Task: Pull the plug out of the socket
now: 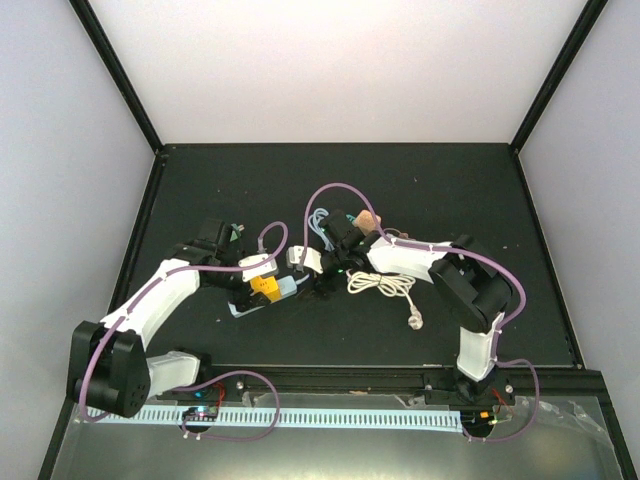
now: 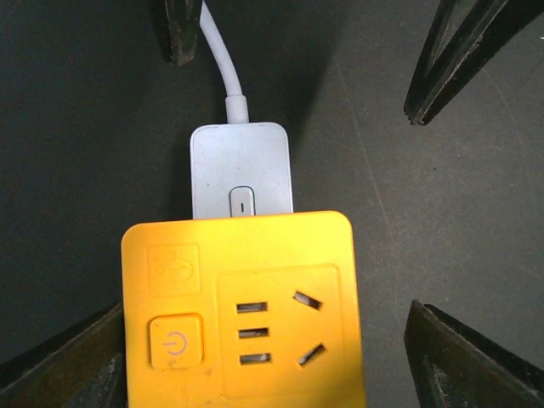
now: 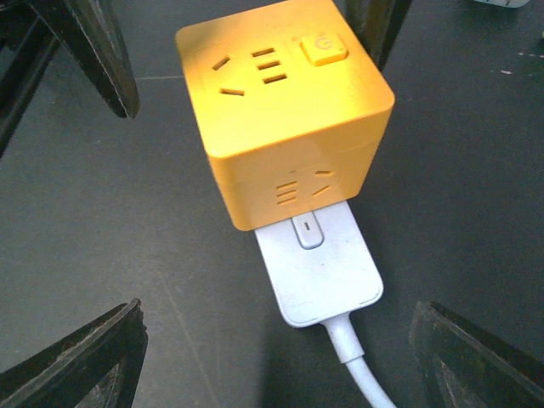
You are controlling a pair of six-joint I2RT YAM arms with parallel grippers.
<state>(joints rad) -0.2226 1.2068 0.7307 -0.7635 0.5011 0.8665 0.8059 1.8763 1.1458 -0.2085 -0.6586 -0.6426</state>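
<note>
Plug (image 3: pixel 321 263) | lies flat | points into socket (image 3: pixel 285 110) (yellow cube)

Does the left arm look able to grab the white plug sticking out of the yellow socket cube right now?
Probably not. The left gripper hangs open astride the yellow cube, with bare table on both sides and nothing lying over it.

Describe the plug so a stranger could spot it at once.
On the black table, left of centre, sits a yellow cube socket. The plug is the flat white slab pushed into its side. It is neither yellow like the cube nor coiled like the cable nearby.
</note>
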